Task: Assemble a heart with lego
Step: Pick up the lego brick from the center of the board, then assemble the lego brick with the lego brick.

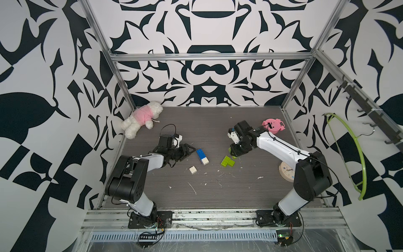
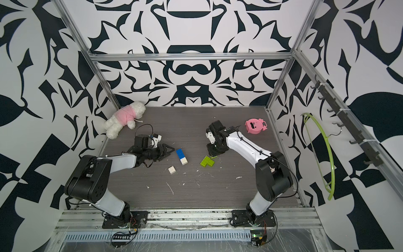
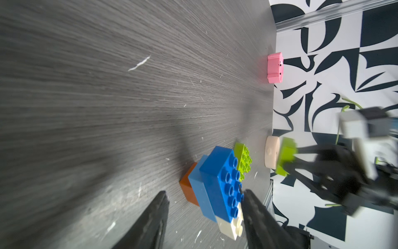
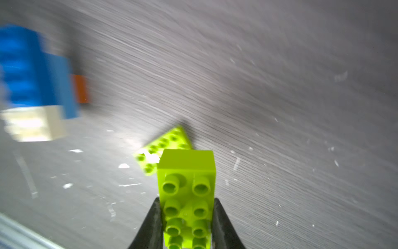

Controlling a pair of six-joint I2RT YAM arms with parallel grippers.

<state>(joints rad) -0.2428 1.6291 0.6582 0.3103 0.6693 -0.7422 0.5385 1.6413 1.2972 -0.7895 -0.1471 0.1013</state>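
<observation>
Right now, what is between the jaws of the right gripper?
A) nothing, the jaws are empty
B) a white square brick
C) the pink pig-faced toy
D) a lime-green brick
D: in the right wrist view the right gripper has its two dark jaws pressed against the sides of a lime-green brick, which it holds above the table.

Two blue bricks [image 3: 217, 172], one orange brick [image 3: 188, 189] and two white bricks [image 1: 192, 169]. The lime-green bricks [image 1: 227, 161] look like three. One plush toy [image 1: 141, 119], one pink pig toy [image 1: 272, 126], one round clock [image 1: 285, 172], one green hanger [image 1: 363, 174]. Two robot arms [image 1: 130, 174].
</observation>
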